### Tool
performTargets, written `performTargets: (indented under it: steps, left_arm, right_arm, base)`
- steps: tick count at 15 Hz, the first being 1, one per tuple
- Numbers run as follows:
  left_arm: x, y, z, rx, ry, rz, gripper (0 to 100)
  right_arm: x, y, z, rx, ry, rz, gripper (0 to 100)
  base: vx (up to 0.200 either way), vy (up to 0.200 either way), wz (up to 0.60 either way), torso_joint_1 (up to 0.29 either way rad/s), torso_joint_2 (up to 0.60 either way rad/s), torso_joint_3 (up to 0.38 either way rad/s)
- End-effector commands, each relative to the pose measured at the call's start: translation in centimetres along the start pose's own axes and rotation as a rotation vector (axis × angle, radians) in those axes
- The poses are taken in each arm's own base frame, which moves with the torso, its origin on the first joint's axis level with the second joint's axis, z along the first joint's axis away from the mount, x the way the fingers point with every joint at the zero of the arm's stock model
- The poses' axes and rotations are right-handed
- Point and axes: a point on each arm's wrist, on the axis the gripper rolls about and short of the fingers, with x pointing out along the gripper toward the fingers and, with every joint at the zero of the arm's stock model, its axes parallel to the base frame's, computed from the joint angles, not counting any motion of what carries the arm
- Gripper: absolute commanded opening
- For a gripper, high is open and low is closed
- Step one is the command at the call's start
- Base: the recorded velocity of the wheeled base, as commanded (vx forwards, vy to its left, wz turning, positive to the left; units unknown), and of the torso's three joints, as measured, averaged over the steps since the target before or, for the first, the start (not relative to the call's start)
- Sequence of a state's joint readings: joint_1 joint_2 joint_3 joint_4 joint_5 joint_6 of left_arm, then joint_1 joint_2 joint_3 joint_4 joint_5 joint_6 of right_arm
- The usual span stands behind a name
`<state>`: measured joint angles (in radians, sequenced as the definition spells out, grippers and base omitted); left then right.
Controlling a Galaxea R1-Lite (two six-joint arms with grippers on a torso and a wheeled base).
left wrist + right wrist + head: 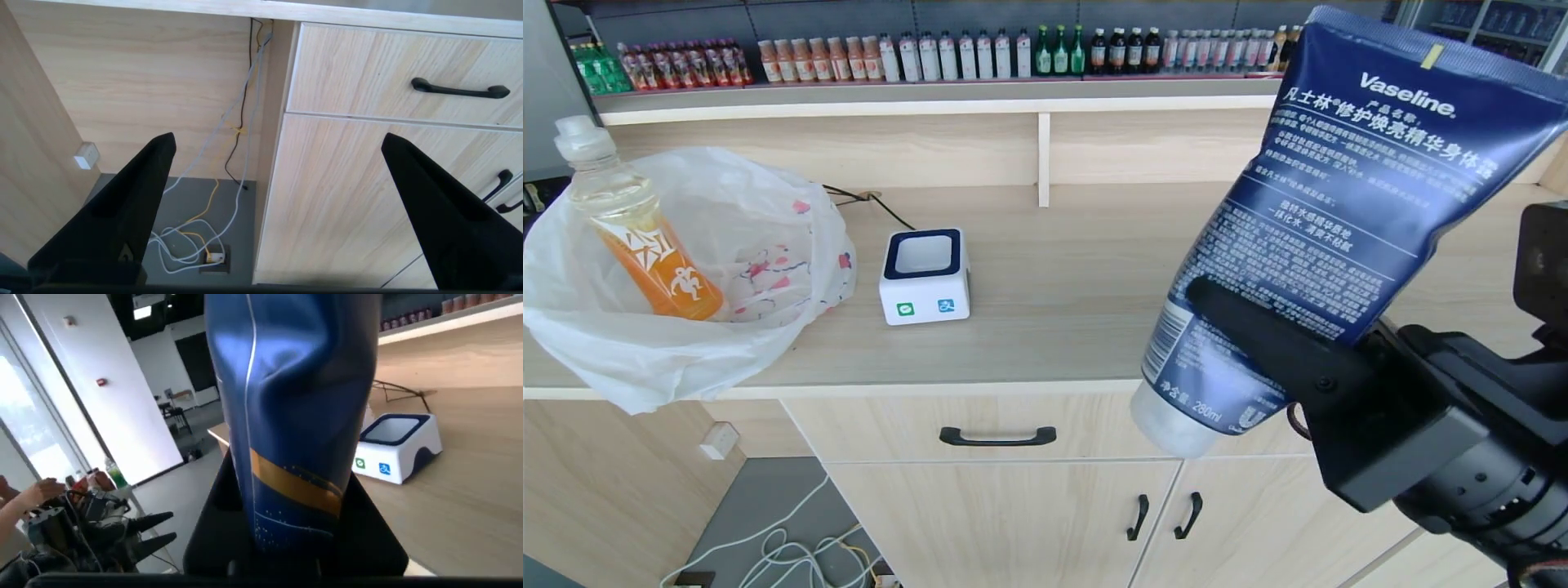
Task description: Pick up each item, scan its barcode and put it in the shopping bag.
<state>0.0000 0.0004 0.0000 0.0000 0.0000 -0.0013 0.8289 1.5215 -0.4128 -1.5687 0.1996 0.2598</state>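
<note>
My right gripper (1245, 331) is shut on a dark blue lotion tube (1347, 204), held cap-down and tilted, high above the counter's right front edge. In the right wrist view the tube (294, 416) rises between the fingers (372, 531). A white barcode scanner (925, 276) with a dark-rimmed window stands mid-counter, left of the tube. At the far left a white plastic shopping bag (784, 245) stands open with an orange drink bottle (637, 229) leaning in it. My left gripper (274, 212) hangs open and empty below counter height, facing the cabinet front.
The wooden counter (1078, 278) has a drawer with a black handle (997, 437) and cabinet doors beneath. Cables (784, 547) lie on the floor at the lower left. A shelf of drink bottles (931, 53) runs along the back wall.
</note>
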Motion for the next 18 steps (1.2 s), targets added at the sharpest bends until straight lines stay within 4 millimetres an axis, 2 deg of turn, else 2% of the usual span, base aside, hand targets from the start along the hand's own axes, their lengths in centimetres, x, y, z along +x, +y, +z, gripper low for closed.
performTargets:
  steps: [1, 5, 8, 9, 11, 12, 15, 18]
  left_arm:
    - [0.0, 0.0, 0.0, 0.000, 0.000, 0.000, 100]
    - [0.0, 0.0, 0.0, 0.000, 0.000, 0.000, 100]
    - [0.0, 0.0, 0.0, 0.000, 0.000, 0.000, 100]
    - [0.0, 0.0, 0.0, 0.000, 0.000, 0.000, 100]
    - [0.0, 0.0, 0.0, 0.000, 0.000, 0.000, 100]
    - [0.0, 0.0, 0.0, 0.000, 0.000, 0.000, 100]
    - [0.0, 0.0, 0.0, 0.000, 0.000, 0.000, 100]
    - [0.0, 0.0, 0.0, 0.001, 0.000, 0.000, 100]
  right_arm:
    - [0.0, 0.0, -0.4, -0.058, 0.005, -0.041, 0]
    - [-0.2, -0.4, -0.9, -0.242, 0.022, -0.130, 0]
    - [-0.6, -0.6, -1.3, -0.309, 0.044, -0.203, 0]
    - [-1.0, -0.8, -1.4, -0.324, 0.051, -0.295, 0]
    - [-0.4, -1.0, -0.5, -0.377, 0.004, -0.395, 0]
    - [0.0, -1.0, 0.0, -0.374, -0.023, -0.409, 0]
    - [-0.8, -1.9, 0.6, -0.376, -0.037, -0.474, 0]
    - [-0.9, -2.5, 0.6, -0.347, -0.042, -0.500, 0]
  base:
    - [0.000, 0.000, 0.00, 0.000, 0.00, 0.000]
    - [0.000, 0.000, 0.00, 0.000, 0.00, 0.000]
    - [0.000, 0.000, 0.00, 0.000, 0.00, 0.000]
    - [0.000, 0.000, 0.00, 0.000, 0.00, 0.000]
    - [0.000, 0.000, 0.00, 0.000, 0.00, 0.000]
    - [0.000, 0.000, 0.00, 0.000, 0.00, 0.000]
    - [0.000, 0.000, 0.00, 0.000, 0.00, 0.000]
    - [0.000, 0.000, 0.00, 0.000, 0.00, 0.000]
